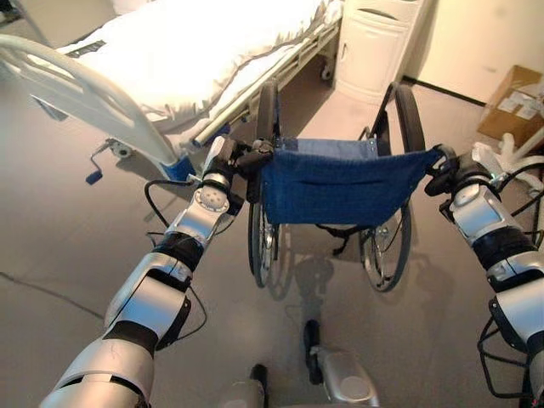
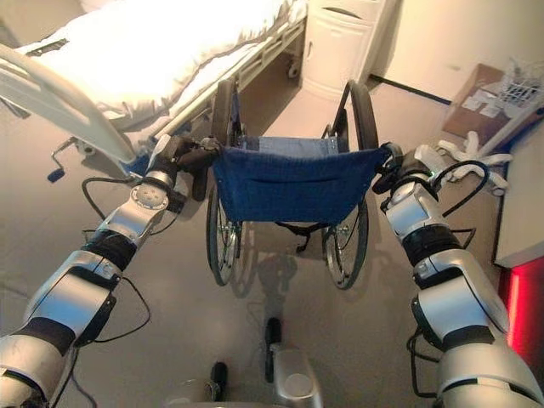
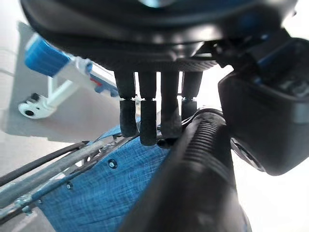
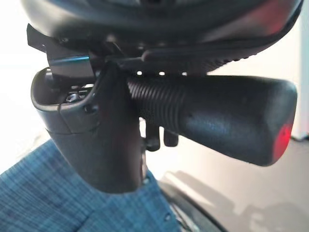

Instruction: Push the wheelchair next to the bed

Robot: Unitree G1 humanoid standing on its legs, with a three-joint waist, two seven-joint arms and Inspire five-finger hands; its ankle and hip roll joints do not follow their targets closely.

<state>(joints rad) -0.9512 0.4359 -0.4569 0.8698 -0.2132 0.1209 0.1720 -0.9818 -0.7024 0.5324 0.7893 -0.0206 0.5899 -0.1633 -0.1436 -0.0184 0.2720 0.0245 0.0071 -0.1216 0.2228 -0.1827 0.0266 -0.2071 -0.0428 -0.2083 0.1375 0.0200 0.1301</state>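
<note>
The wheelchair point(image 1: 340, 183) stands straight ahead with its blue cloth back towards me and its large wheels on the grey floor. My left hand point(image 1: 246, 161) is shut on the left push handle point(image 3: 193, 164), with the fingers point(image 3: 147, 111) on one side of the ribbed black grip and the thumb on the other. My right hand point(image 1: 442, 170) is shut on the right push handle point(image 4: 217, 116), the thumb point(image 4: 106, 135) wrapped over the grip. The bed point(image 1: 195, 51), covered by a white duvet, lies ahead to the left, and the wheelchair's left wheel is close to its near corner.
The bed's pale footboard rail point(image 1: 76, 85) juts out at the left. A white cabinet point(image 1: 374, 42) stands against the wall beyond the wheelchair. At the right are a cardboard box point(image 1: 514, 102) and a white wheeled stand base point(image 1: 510, 157).
</note>
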